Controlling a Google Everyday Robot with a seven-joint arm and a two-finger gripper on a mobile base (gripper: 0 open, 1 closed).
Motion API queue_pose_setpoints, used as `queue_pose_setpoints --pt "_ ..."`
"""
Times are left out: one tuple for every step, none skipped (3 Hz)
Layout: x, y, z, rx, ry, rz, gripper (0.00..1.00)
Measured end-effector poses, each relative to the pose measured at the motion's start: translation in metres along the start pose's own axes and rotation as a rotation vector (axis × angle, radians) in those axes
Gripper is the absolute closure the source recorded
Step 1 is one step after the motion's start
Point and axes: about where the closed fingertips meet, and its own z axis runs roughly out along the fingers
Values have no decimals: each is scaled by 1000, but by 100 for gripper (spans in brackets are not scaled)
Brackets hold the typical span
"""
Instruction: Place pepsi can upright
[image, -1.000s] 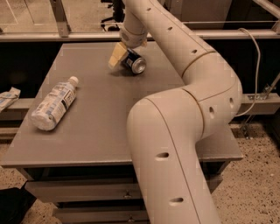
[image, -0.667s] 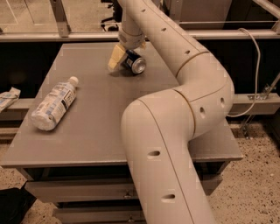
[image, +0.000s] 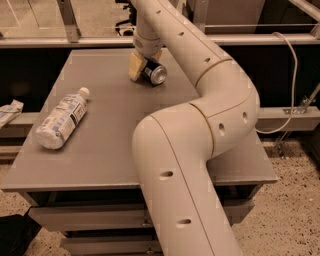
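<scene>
Pepsi can (image: 155, 74) is lying on its side near the far edge of the worktop (image: 100, 150), about halfway along that edge. One shiny round end is pointing toward you. The gripper (image: 145, 67) is sitting right over the can, at the end of the big cream arm (image: 200, 100). It is touching the can's left side, but the other side is hidden, so you cannot tell if it is squeezing the can or just resting there.

You are working on standing the can up. To do it well, you should be holding the can around its round middle, not by the ends. Be turning the wrist slowly until one flat end is facing straight down. Lower it until that end is sitting flat on the worktop, and only then let go. A can that is leaning when you let go could roll away.

The can is short and fat, dark blue, with slick metal sides and silver ends. The worktop is flat, grey and dull. A clear plastic bottle (image: 59, 120) with a white cap is lying near the left edge, well apart from the can.
</scene>
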Motion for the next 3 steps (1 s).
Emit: queue_pose_setpoints --pt "-1 -4 -7 13 -8 9 64" --pt "3 -25 -36 15 -117 50 95" --pt "6 -40 -58 12 -246 73 100"
